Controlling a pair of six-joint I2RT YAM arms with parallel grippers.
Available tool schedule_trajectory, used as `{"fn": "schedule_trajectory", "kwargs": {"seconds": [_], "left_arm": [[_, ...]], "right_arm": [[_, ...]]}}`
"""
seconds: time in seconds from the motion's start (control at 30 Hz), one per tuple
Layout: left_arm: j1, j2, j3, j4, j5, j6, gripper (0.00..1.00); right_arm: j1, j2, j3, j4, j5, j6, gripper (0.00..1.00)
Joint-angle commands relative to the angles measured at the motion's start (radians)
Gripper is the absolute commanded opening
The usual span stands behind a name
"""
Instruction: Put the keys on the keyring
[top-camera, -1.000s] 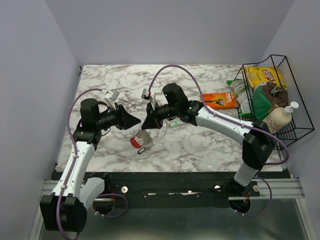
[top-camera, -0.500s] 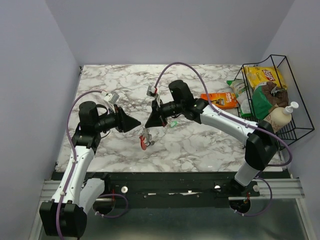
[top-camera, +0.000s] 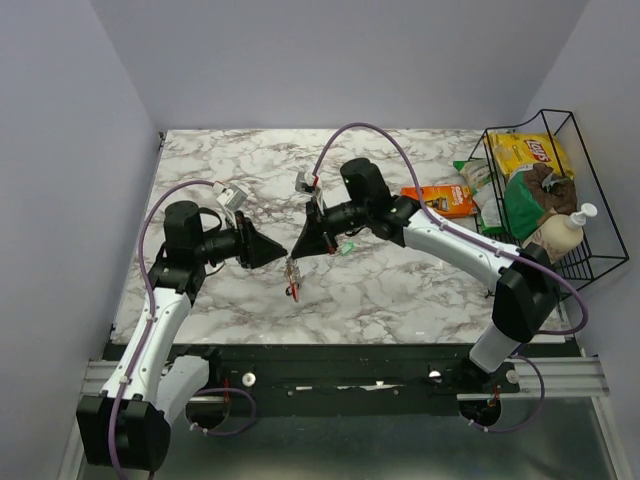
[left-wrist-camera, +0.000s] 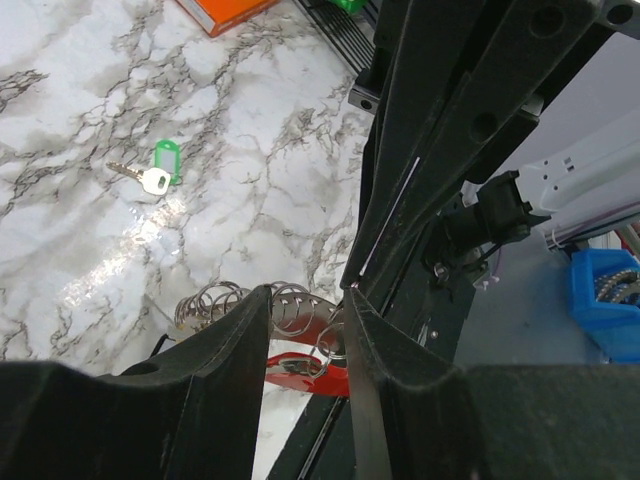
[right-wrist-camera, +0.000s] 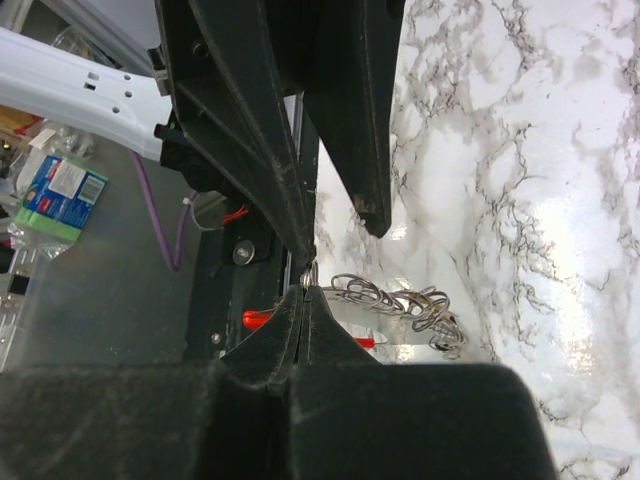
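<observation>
My right gripper (top-camera: 298, 251) is shut on the keyring (right-wrist-camera: 312, 272), a thin metal loop at its fingertips (right-wrist-camera: 305, 296). A chain of silver rings (right-wrist-camera: 405, 298) hangs from it with a red key (top-camera: 293, 287), lifted above the marble table (top-camera: 400, 290). My left gripper (top-camera: 277, 252) is open, just left of the hanging bunch. In the left wrist view the rings (left-wrist-camera: 290, 303) and the red key head (left-wrist-camera: 305, 378) show between its fingers (left-wrist-camera: 240, 340). A green key (top-camera: 347, 248) lies on the table behind the right gripper; it also shows in the left wrist view (left-wrist-camera: 160, 173). No yellow key is in view.
An orange flat packet (top-camera: 440, 200) lies at the back right. A black wire basket (top-camera: 592, 215) with snack bags and a soap bottle (top-camera: 562, 235) stands at the right edge. Purple cables (top-camera: 350, 135) arch over both arms.
The right gripper has lifted the ring chain and red key off the table and moved slightly right. The left gripper has moved right, closer to the hanging bunch.
</observation>
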Motion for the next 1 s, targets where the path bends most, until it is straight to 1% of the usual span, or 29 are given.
{"fn": "schedule_trajectory", "kwargs": {"seconds": [0.0, 0.4, 0.63, 0.93, 0.97], "left_arm": [[-0.030, 0.002, 0.011, 0.020, 0.038, 0.007, 0.43], [-0.056, 0.001, -0.003, 0.018, 0.049, 0.012, 0.42], [-0.069, 0.018, 0.000, -0.011, 0.039, 0.035, 0.41], [-0.093, 0.030, 0.003, 0.052, 0.035, 0.000, 0.28], [-0.096, 0.033, 0.003, 0.055, 0.035, -0.005, 0.24]], "right_arm": [[-0.004, -0.031, 0.017, 0.027, -0.046, 0.013, 0.01], [-0.014, -0.039, 0.018, 0.027, -0.058, 0.017, 0.01], [-0.017, -0.036, 0.024, 0.027, -0.069, 0.020, 0.01], [-0.018, -0.033, 0.023, 0.028, -0.075, 0.023, 0.01], [-0.018, -0.033, 0.023, 0.028, -0.073, 0.025, 0.01]]}}
